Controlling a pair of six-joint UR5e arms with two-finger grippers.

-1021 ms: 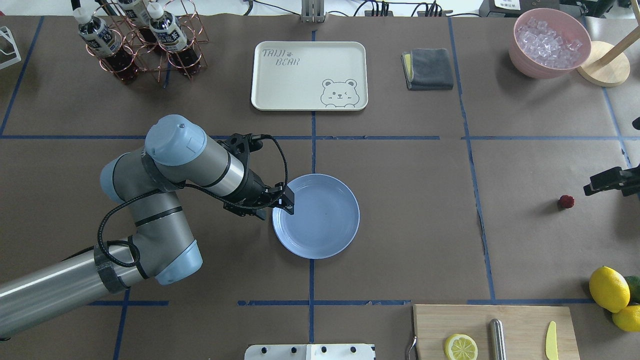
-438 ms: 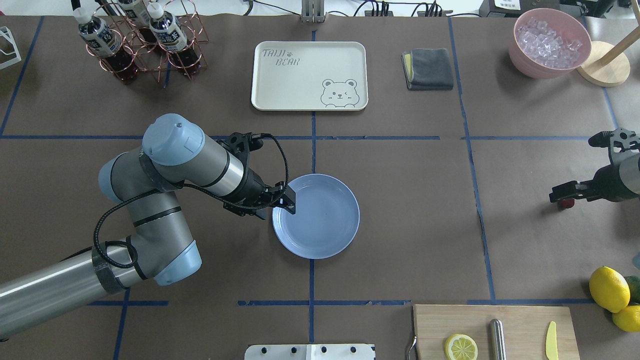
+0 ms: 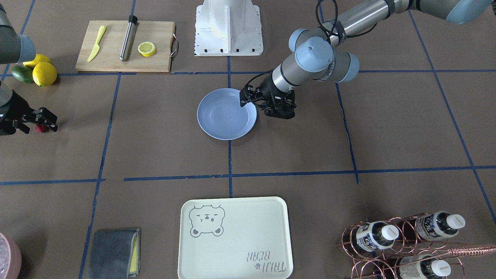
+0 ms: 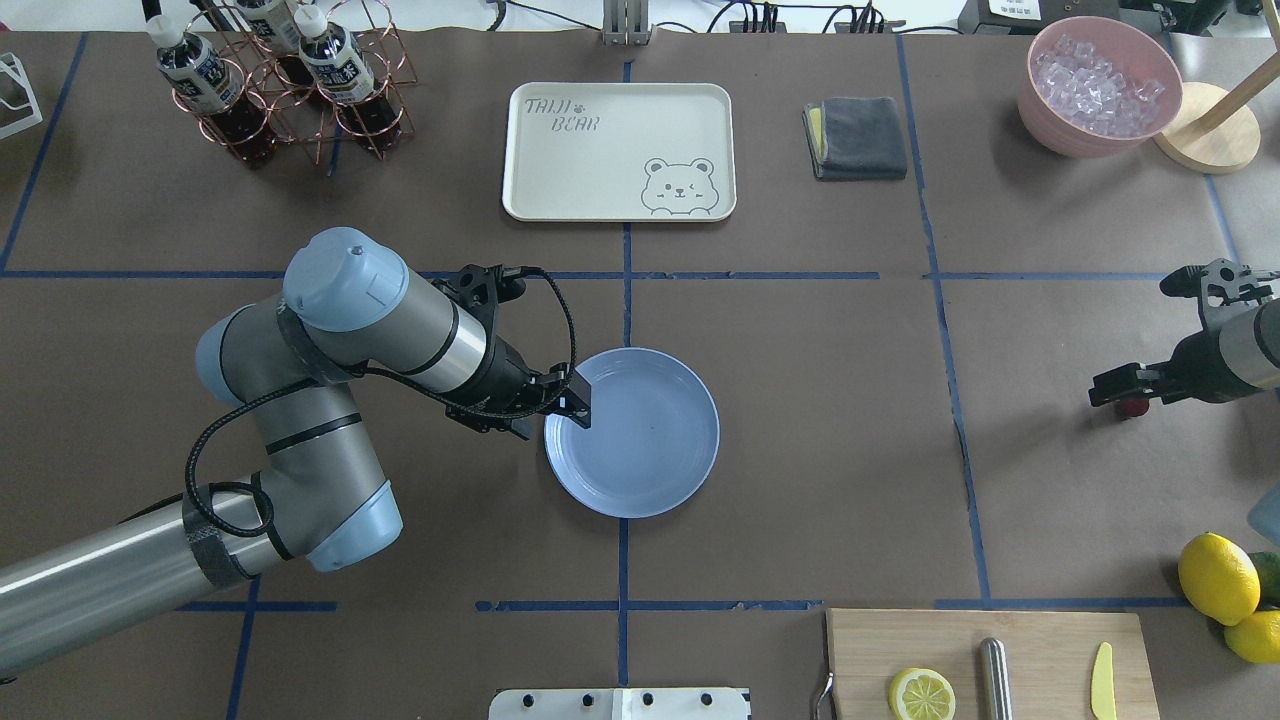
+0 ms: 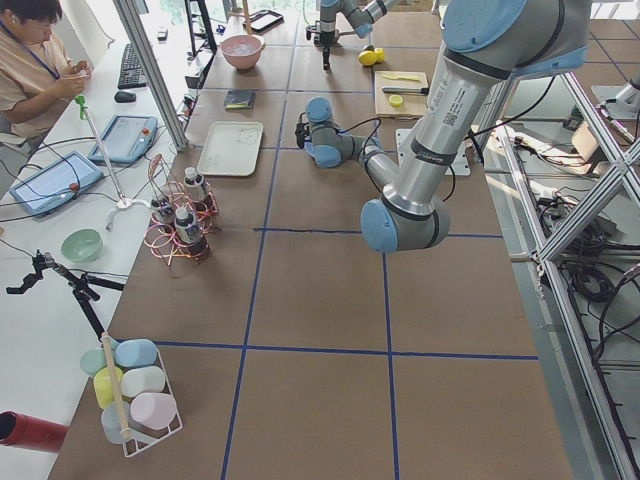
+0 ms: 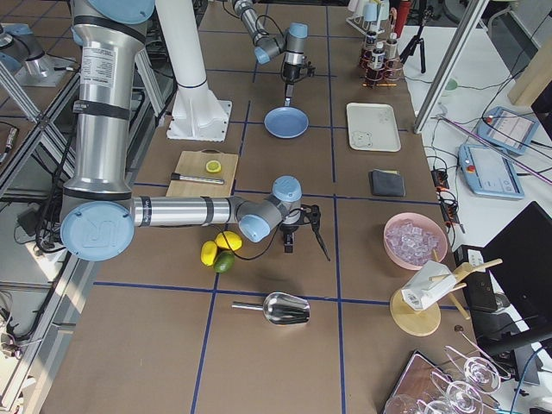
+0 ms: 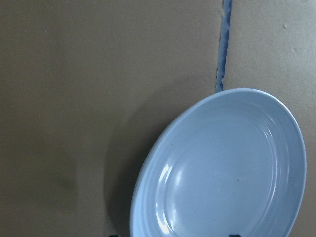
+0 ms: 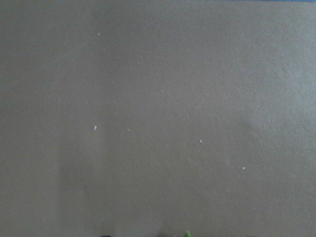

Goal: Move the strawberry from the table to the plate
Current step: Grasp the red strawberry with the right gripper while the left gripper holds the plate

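The strawberry (image 4: 1132, 407) (image 3: 40, 129), small and dark red, lies on the brown table (image 4: 830, 420) at the far right. My right gripper (image 4: 1130, 390) (image 3: 38, 124) hangs low over it, open, a finger on either side of the berry, which it partly hides. The light-blue plate (image 4: 650, 440) (image 3: 223, 116) (image 7: 232, 173) sits flat at the table's middle with nothing in it. At the plate's left rim my left gripper (image 4: 572, 402) (image 3: 248, 99) is open; its wrist view shows the rim between the two fingertips.
A cream bear tray (image 4: 620, 150), a grey cloth (image 4: 855, 137), a pink bowl of ice (image 4: 1100, 85) and a bottle rack (image 4: 280, 80) line the far side. Lemons (image 4: 1218, 578) and a cutting board (image 4: 990, 660) sit near right.
My right arm has come in from the right edge and moved left until its gripper stands over the strawberry. The left arm and the plate have barely shifted.
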